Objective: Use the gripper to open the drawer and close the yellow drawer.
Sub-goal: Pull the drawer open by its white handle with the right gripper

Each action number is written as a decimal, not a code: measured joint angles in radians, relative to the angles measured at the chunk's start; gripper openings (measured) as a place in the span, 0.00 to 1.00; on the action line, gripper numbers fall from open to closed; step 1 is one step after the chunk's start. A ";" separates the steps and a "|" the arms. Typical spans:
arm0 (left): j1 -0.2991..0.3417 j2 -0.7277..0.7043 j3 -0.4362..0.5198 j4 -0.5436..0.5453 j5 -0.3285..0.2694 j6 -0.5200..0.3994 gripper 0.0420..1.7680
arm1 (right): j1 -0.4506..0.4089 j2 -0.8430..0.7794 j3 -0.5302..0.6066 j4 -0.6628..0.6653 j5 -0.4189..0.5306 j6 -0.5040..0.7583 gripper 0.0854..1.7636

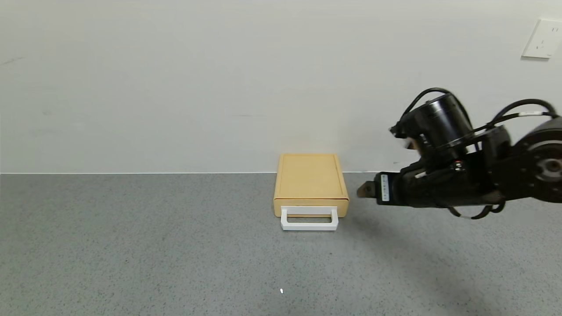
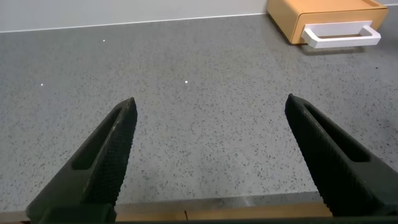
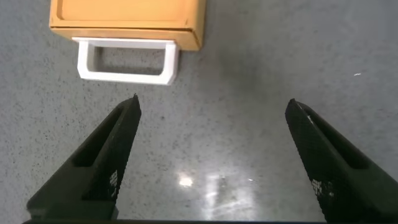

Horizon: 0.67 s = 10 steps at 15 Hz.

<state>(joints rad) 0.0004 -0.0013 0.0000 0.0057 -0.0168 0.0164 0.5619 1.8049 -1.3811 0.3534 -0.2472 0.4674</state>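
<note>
The yellow drawer stands against the wall at the table's middle, pushed into its casing, with its white loop handle facing me. My right gripper hovers just right of the drawer's front corner, pointing left, open and empty. In the right wrist view the drawer and handle lie beyond the open gripper. My left gripper is open and empty over bare table near the front edge; the drawer and handle show far off in its view. The left arm is out of the head view.
The grey speckled table runs to a white wall. A white wall socket sits high at the right. A small white speck lies on the table near the front.
</note>
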 joint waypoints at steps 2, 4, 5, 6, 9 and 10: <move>0.000 0.000 0.000 0.000 0.000 0.000 0.97 | 0.053 0.113 -0.083 0.038 -0.016 0.094 0.97; 0.000 0.000 0.000 0.000 0.000 0.000 0.97 | 0.087 0.205 -0.167 0.067 -0.020 0.179 0.97; 0.000 0.000 0.000 0.000 0.000 0.000 0.97 | 0.100 0.247 -0.214 0.085 -0.020 0.221 0.97; 0.000 0.000 0.000 0.000 0.000 0.000 0.97 | 0.110 0.288 -0.264 0.103 -0.017 0.262 0.97; 0.000 0.000 0.000 0.000 0.000 0.000 0.97 | 0.129 0.383 -0.386 0.144 -0.015 0.339 0.97; 0.000 0.000 0.000 0.000 0.000 0.000 0.97 | 0.132 0.408 -0.411 0.148 -0.015 0.346 0.97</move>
<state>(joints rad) 0.0000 -0.0013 0.0000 0.0057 -0.0164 0.0168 0.6936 2.2126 -1.7919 0.5011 -0.2626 0.8130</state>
